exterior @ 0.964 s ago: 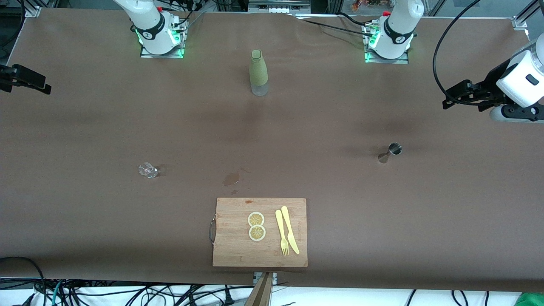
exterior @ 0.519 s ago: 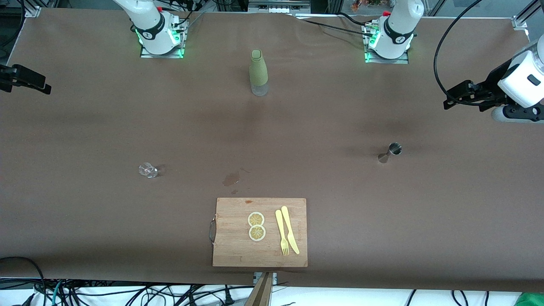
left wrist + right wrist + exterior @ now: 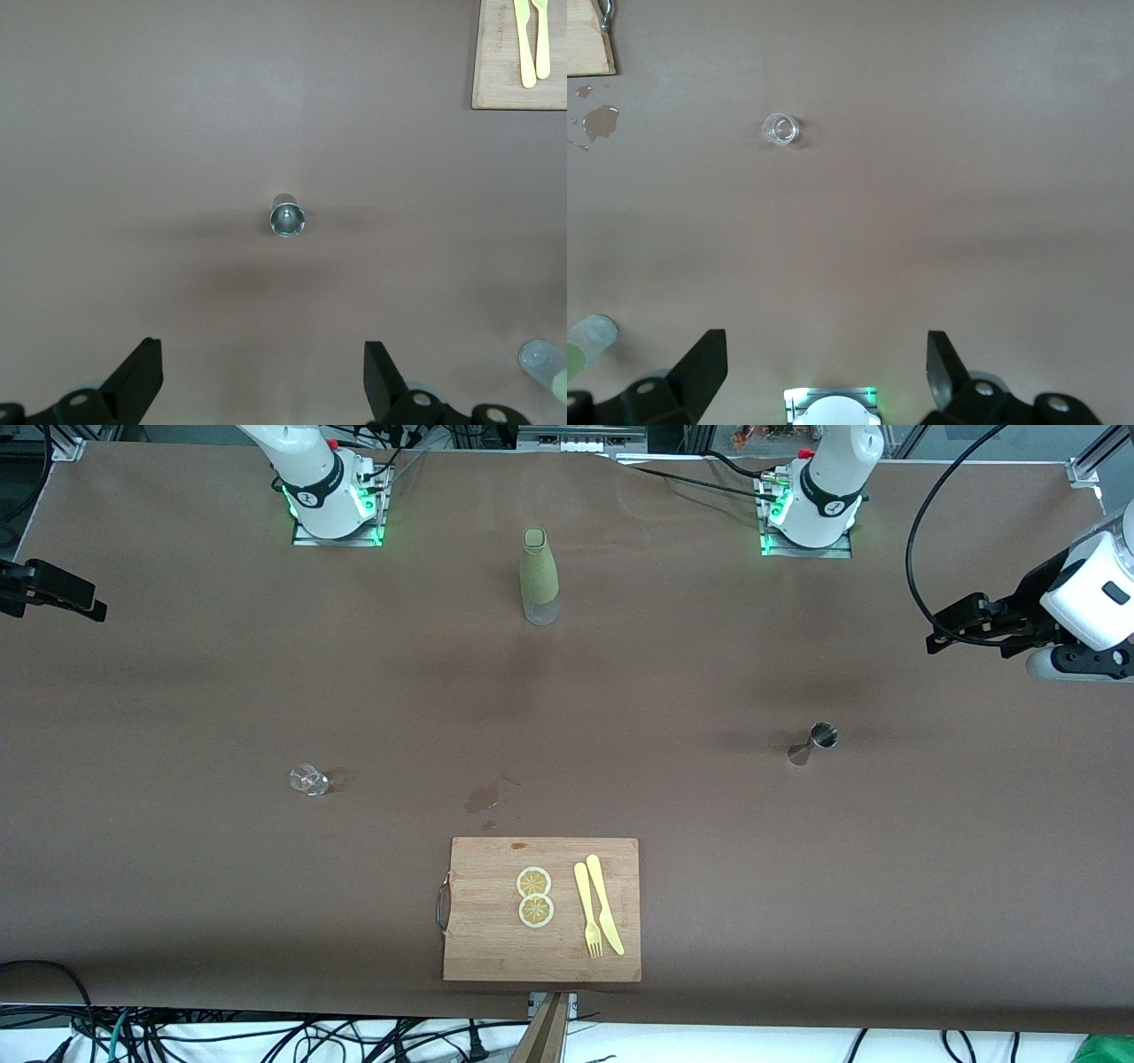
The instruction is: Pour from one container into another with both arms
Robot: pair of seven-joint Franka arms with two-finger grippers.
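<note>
The steel jigger stands upright on the brown table toward the left arm's end; the left wrist view looks down into its round mouth. My left gripper hangs open in the air over that end of the table, well apart from the jigger, with nothing between its fingers. The small clear glass stands toward the right arm's end, seen from above in the right wrist view. My right gripper waits open over the table's edge at that end, holding nothing.
A tall olive-green bottle stands mid-table between the arm bases. A wooden cutting board with two lemon slices, a yellow fork and a knife lies near the front edge. A small wet stain marks the table just above the board.
My left gripper has stayed where it was over its end of the table. The right gripper, jigger and glass have not moved.
</note>
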